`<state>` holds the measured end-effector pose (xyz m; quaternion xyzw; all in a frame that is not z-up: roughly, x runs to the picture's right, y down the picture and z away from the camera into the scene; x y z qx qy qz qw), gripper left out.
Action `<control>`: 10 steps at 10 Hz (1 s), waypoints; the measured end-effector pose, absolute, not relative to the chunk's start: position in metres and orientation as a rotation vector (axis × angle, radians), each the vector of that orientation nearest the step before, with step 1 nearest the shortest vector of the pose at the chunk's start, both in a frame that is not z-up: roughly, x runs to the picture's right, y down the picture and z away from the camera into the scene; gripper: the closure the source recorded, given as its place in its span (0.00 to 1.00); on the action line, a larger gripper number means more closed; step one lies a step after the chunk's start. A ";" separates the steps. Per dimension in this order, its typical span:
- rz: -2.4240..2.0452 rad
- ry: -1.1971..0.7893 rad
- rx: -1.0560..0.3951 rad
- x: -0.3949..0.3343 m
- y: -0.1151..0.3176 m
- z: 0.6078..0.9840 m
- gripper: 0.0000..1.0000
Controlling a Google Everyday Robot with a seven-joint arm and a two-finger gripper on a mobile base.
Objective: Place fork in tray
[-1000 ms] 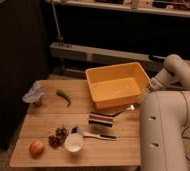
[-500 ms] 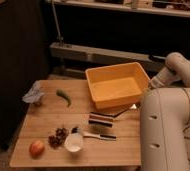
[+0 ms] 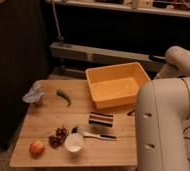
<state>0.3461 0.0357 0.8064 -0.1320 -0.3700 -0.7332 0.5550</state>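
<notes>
- On the far right part of the wooden table (image 3: pixel 43 116) stands the tray (image 3: pixel 110 102), orange-yellow, and I see nothing inside it.
- Just beside the near right corner of the tray, a small dark tip comes out from behind the white arm (image 3: pixel 163 120). I take it for the fork's handle; the gripper's fingers are together.
- The rest of the fork I cannot make out, and I cannot tell if the gripper holds something.
- In front of the tray lies a striped packet (image 3: pixel 101 119), and nearer to me a black-handled utensil (image 3: pixel 99 135) with its end at a white cup (image 3: pixel 74 142).
- To the left of the cup are a dark red cluster (image 3: pixel 58 137) and a round reddish fruit (image 3: pixel 36 147).
- At the far left are a green chilli (image 3: pixel 64 97) and a grey crumpled thing (image 3: pixel 34 95).
</notes>
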 end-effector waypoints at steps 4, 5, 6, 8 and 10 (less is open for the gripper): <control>-1.765 -0.795 -0.315 0.356 -0.020 0.793 1.00; -1.766 -0.790 -0.314 0.357 -0.023 0.792 1.00; -1.766 -0.792 -0.315 0.356 -0.022 0.793 1.00; -1.767 -0.792 -0.315 0.356 -0.023 0.792 1.00; -1.766 -0.792 -0.315 0.356 -0.023 0.792 1.00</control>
